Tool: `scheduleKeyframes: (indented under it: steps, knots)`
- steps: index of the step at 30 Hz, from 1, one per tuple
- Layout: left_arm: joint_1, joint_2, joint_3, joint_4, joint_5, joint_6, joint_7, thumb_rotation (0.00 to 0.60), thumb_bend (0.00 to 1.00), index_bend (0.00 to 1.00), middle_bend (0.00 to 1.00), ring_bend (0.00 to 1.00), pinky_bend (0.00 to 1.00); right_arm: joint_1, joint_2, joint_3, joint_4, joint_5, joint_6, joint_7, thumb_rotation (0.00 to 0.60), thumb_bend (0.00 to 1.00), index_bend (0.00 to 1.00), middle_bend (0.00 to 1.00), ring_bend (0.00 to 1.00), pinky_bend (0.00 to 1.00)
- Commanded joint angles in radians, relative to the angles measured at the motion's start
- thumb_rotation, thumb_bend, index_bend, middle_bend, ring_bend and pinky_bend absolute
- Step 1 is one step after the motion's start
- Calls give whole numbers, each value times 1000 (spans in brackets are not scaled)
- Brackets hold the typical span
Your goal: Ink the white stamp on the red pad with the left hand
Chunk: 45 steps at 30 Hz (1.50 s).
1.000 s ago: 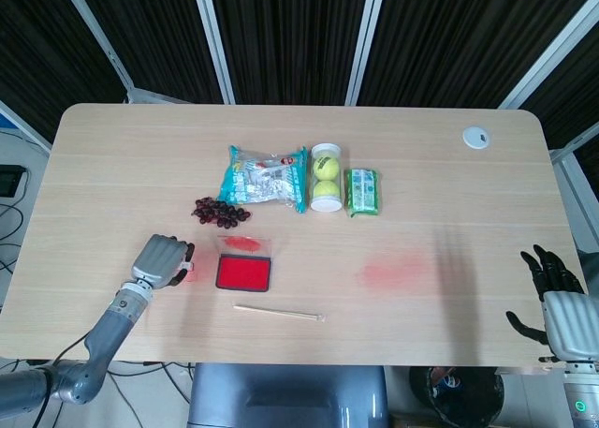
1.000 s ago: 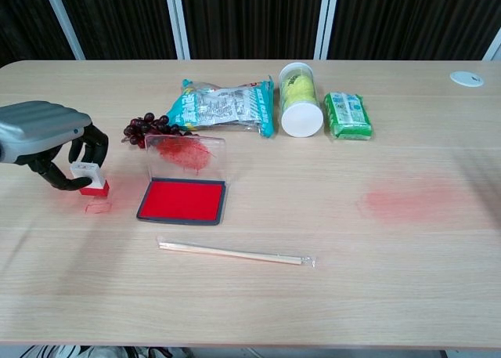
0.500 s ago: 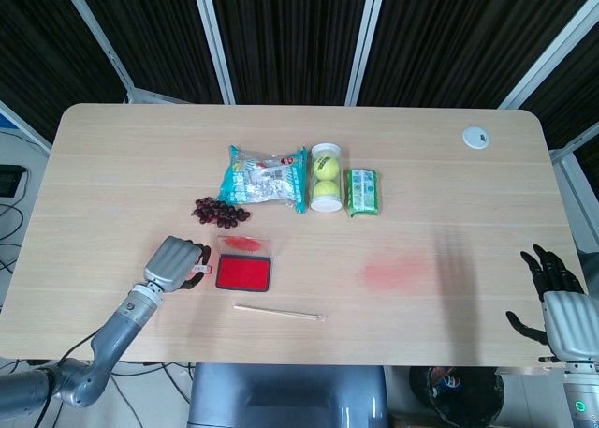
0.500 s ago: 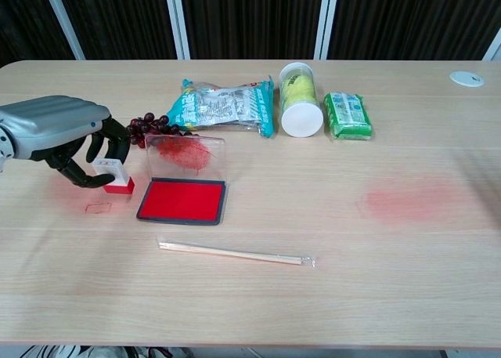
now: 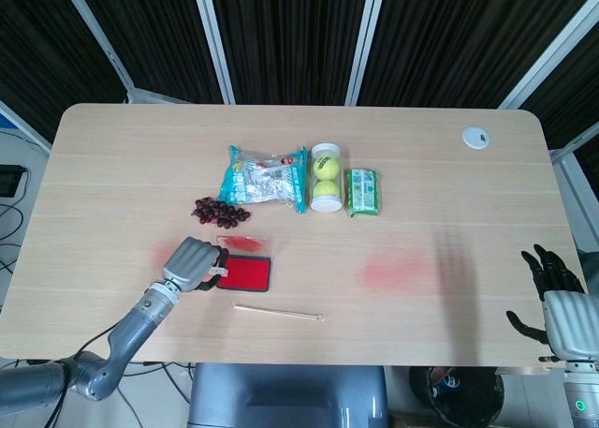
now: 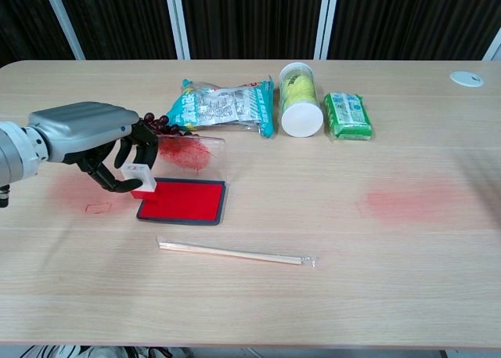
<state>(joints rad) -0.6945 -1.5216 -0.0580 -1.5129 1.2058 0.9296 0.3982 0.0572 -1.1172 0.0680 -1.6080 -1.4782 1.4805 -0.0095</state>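
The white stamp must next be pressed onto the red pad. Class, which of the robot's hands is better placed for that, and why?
The left hand. It holds the white stamp at the red pad's left edge. The right hand is open at the table's far right edge, well away from the pad.

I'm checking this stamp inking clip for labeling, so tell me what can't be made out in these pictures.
- Whether the white stamp touches the red pad: left hand covers it in the head view; its base edge is unclear in the chest view.
- Right hand: cut by the head view's edge, absent from the chest view.
- Print on the snack bag and green packet: too small.
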Motion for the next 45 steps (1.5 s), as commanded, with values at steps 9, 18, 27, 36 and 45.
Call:
scheduleKeyframes:
  steps: [9, 18, 27, 36, 45]
  knots:
    - [-34, -53, -25, 22, -57, -31, 42, 600, 480, 718, 671, 542, 640, 0, 1, 0, 0, 1, -2, 4, 600, 285, 117, 0, 0, 191]
    - [-53, -79, -29, 39, -97, -42, 85, 600, 480, 718, 671, 542, 640, 0, 2, 0, -1, 1, -3, 9, 600, 285, 120, 0, 0, 191]
    - [-59, -90, -18, 51, -123, -50, 111, 600, 480, 718, 671, 542, 640, 0, 2, 0, -1, 2, -3, 6, 600, 284, 120, 0, 0, 191]
    - [-70, -65, -34, 9, -114, -34, 110, 600, 480, 718, 671, 542, 641, 0, 1, 0, -1, 1, -2, 6, 600, 285, 121, 0, 0, 191]
    - [-93, -46, -35, -18, -144, -50, 136, 600, 480, 718, 670, 542, 640, 0, 2, 0, -1, 2, -3, 6, 600, 285, 126, 0, 0, 191]
